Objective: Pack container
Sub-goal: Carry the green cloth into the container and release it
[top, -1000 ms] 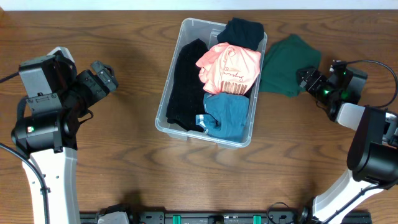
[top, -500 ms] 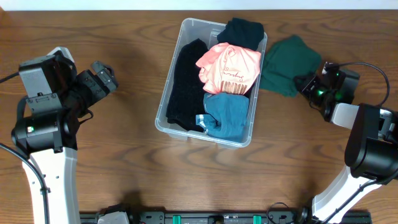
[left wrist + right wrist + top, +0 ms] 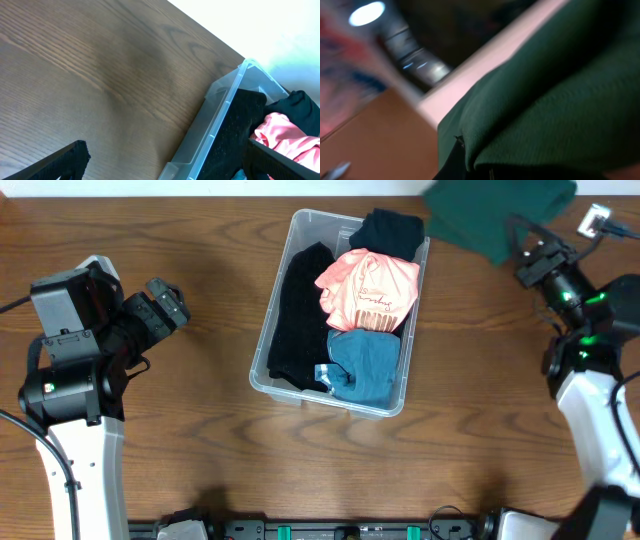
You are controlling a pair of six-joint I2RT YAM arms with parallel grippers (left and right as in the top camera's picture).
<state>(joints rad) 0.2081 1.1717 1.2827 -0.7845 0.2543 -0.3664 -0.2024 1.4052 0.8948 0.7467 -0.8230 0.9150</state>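
A brown wood-grain table point(image 3: 200, 430) fills the overhead view, with the container point(image 3: 262, 370) at its middle, standing flat. Inside the container a black garment point(image 3: 295, 320) lies along the wall nearest the left arm. Beside it a pink garment point(image 3: 370, 285) sits between a dark folded piece point(image 3: 388, 230) at the far end and a blue garment point(image 3: 365, 365) at the near end.

The left gripper point(image 3: 165, 302) hangs well apart from the container on its left, and its fingers point(image 3: 70, 157) are spread wide with nothing between them.

The right gripper point(image 3: 530, 260) is beyond the container's far right corner, clamped on a dark green garment point(image 3: 495, 210) held up off the table. That cloth covers about the right half of the blurred right wrist view.
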